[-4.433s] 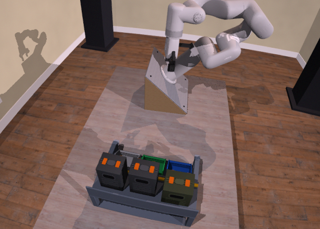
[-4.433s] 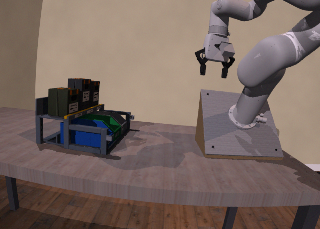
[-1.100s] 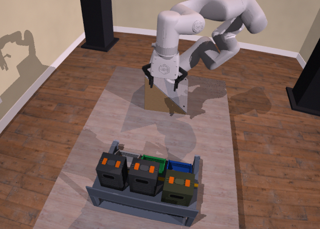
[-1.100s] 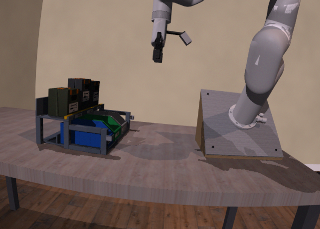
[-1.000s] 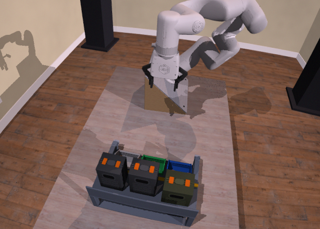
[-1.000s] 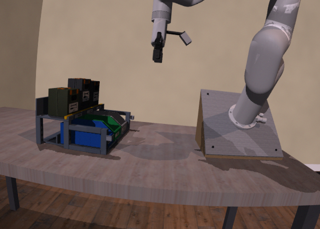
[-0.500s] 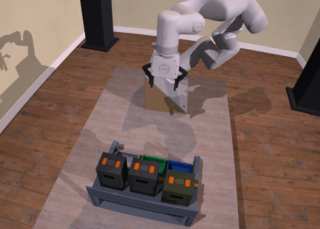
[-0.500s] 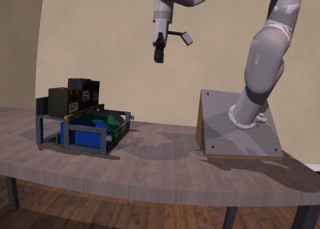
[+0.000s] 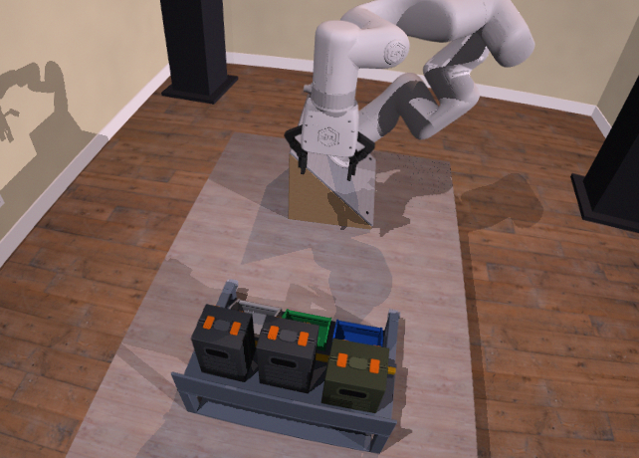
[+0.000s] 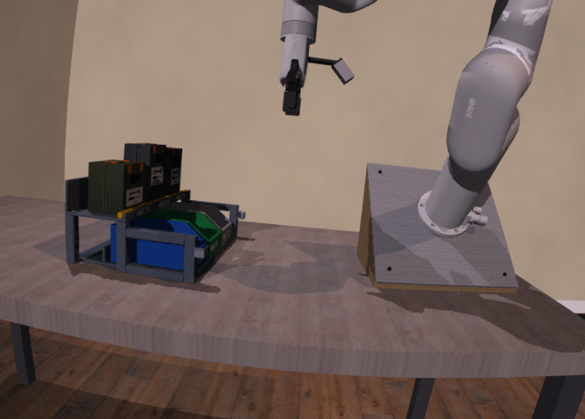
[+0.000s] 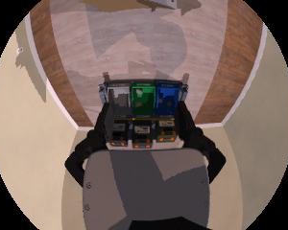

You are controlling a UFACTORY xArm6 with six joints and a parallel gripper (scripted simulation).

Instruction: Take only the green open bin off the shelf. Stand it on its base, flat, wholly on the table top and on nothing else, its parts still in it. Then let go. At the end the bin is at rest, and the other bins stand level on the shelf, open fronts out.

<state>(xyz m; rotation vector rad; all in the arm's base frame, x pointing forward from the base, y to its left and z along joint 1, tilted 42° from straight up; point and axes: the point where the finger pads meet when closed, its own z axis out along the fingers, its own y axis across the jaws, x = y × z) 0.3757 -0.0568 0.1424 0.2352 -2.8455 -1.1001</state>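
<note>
The green open bin [image 9: 323, 336] [image 10: 206, 222] [image 11: 144, 103] stands in the lower tier of the shelf [image 9: 284, 402] [image 10: 121, 244], between the grey bin [image 9: 258, 314] [image 11: 119, 103] and the blue bin [image 9: 359, 333] [image 10: 156, 253] [image 11: 167, 101]. Its open front faces the robot's base. Small pale parts show inside it in the wrist view, too small to tell apart. My gripper [image 9: 326, 174] [image 10: 291, 112] [image 11: 144, 108] is open and empty, pointing down. It hangs high above the table [image 9: 423, 288] [image 10: 283, 320], between shelf and base, touching nothing.
Two dark cases [image 9: 221, 340] [image 9: 287, 354] and an olive case [image 9: 354, 378] [image 10: 106, 185] stand on the upper tier, behind and above the bins. Shelf posts rise at both ends of the bin row. The robot's wedge base [image 9: 315, 200] [image 10: 435, 259] stands across the table from the shelf.
</note>
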